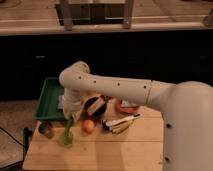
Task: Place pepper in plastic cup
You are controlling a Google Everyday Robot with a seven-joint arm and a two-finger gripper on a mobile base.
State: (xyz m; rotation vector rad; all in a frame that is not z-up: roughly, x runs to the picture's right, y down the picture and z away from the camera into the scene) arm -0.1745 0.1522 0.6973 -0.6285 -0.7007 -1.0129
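I have the tool [70,114] low over the left front of the bench [125,150], directly above the plastic cup [66,142], so the pepper [68,131] can go in tip first. It is upright, point down over the cup. Whether the tool grips it I cannot tell. The pepper looks slim, pale green, tapering

one cam up high, facing down; gripper [70,115] over table [125,150] left.

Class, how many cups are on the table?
2: a dark grey cup at the left edge, a green plastic cup beside it under the pincer. The arm may hide others.
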